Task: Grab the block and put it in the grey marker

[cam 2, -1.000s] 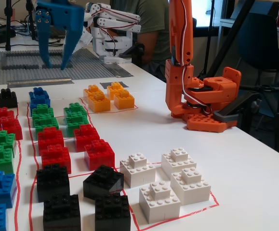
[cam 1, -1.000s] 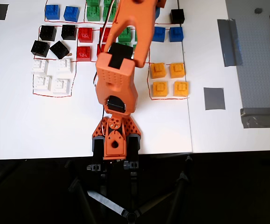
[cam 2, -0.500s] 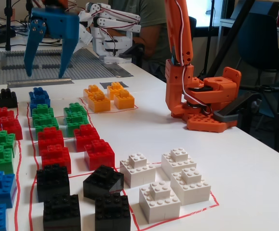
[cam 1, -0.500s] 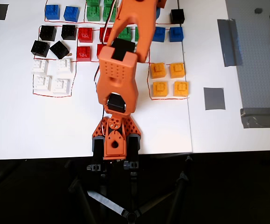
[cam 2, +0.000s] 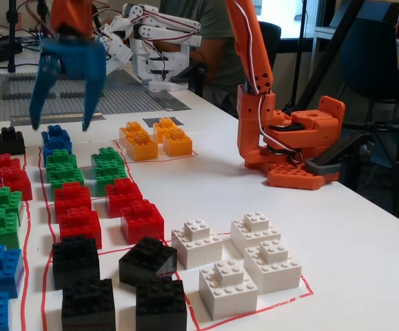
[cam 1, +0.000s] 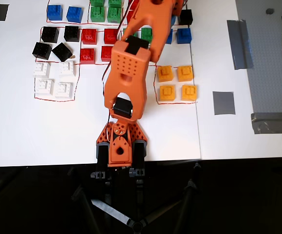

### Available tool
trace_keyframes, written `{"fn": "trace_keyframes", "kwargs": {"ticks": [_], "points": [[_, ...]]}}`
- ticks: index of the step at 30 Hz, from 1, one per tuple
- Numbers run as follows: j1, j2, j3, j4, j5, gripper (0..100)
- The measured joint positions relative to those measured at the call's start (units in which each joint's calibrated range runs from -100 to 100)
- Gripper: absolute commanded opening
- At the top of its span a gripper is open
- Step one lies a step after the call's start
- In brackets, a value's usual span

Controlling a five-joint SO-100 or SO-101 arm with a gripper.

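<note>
In the fixed view my gripper (cam 2: 60, 124) has blue fingers (cam 2: 41, 96) spread open and pointing down, with nothing between them. It hangs just above the far blue block (cam 2: 56, 140), which sits beside a black brick (cam 2: 9, 140). From overhead my orange arm (cam 1: 131, 68) reaches up the picture and covers the gripper; one blue block (cam 1: 182, 35) shows to the right of the arm. The grey marker (cam 1: 223, 103) is a small dark grey square lying bare to the right of the yellow bricks (cam 1: 177, 83). In the fixed view the marker (cam 2: 159, 121) peeks out behind them.
Rows of green (cam 2: 106, 165), red (cam 2: 127, 207), black (cam 2: 82, 276) and white bricks (cam 2: 233, 262) fill outlined zones on the white table. Two more blue bricks (cam 1: 64, 13) sit at the overhead view's top left. A grey studded baseplate (cam 1: 272, 58) and tape strip (cam 1: 239, 44) lie at its right.
The arm has stretched farther out over the bricks. In the fixed view the open gripper came down and slightly left, ending just above the far blue block.
</note>
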Motion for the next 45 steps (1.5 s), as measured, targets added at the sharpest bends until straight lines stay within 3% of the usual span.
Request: {"fn": "trace_keyframes", "kwargs": {"ticks": [28, 42, 45], "points": [[3.63, 5.66, 2.16, -9.05, 1.51, 31], [3.18, 6.44, 2.16, -9.29, 1.51, 20], [3.27, 6.44, 2.16, -9.05, 1.51, 9]]}}
